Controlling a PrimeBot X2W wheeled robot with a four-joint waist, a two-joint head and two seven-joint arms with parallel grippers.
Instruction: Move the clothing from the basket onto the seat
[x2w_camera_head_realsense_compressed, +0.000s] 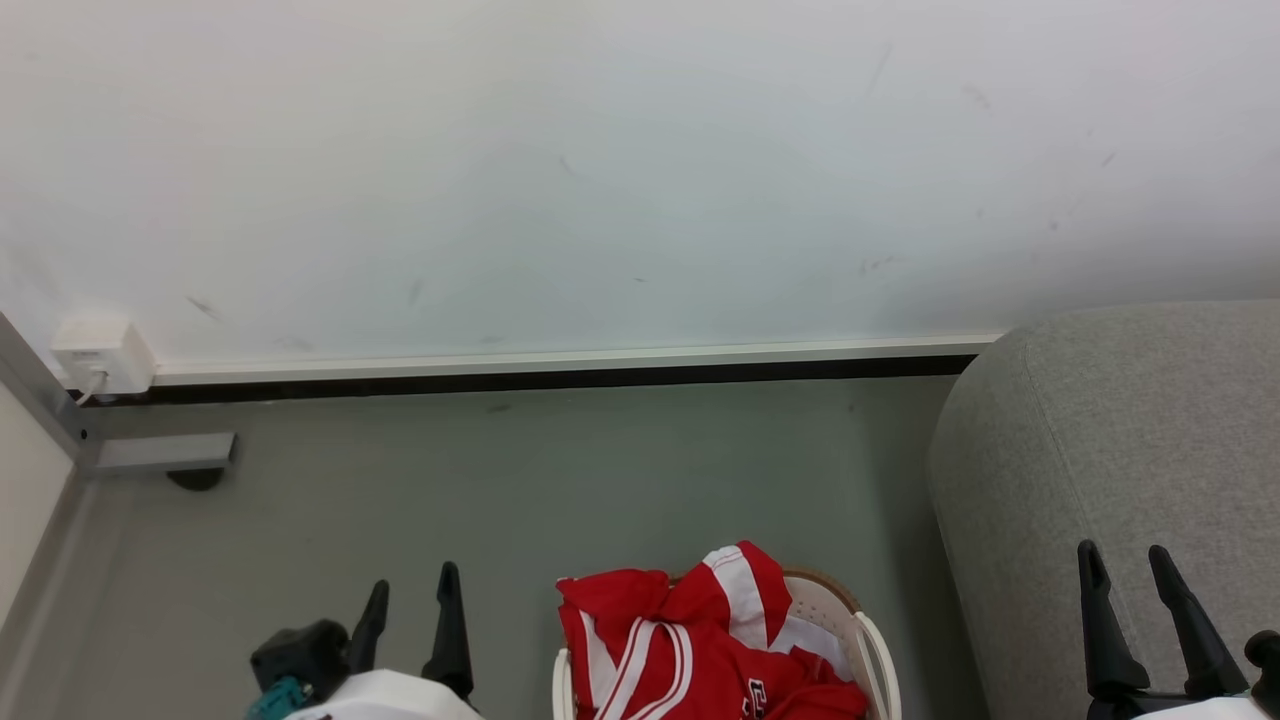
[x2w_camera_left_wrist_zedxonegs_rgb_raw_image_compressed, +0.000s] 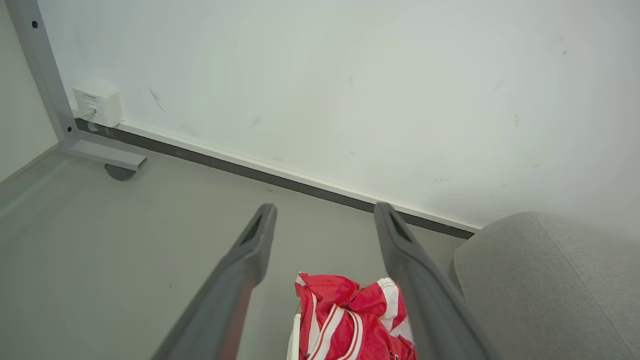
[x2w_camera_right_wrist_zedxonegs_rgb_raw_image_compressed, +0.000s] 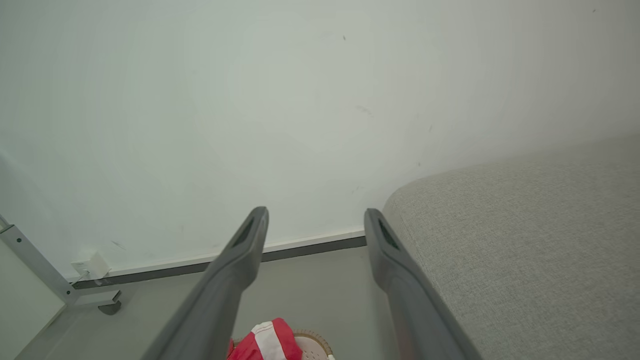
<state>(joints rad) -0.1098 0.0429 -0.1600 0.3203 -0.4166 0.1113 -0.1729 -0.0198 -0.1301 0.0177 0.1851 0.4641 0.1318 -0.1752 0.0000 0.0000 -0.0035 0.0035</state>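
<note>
Clothing (x2w_camera_head_realsense_compressed: 690, 650): heaped in basket (x2w_camera_head_realsense_compressed: 880, 650), 6 o'clock.
Seat (x2w_camera_head_realsense_compressed: 1100, 440): 3 o'clock of basket.
Left gripper (x2w_camera_head_realsense_compressed: 414, 577): spread apart.
Right gripper (x2w_camera_head_realsense_compressed: 1124, 550): spread apart.

The red clothing (x2w_camera_head_realsense_compressed: 700, 640) with white stripes is lying crumpled in a heap inside the cream basket (x2w_camera_head_realsense_compressed: 835, 610) and is hanging over its brown rim. The basket is standing on the floor, just beside the light-grey seat (x2w_camera_head_realsense_compressed: 1100, 450).

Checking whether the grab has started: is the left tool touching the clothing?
Apart. The head view shows bare floor between the left tool and the clothing in the basket.
</note>
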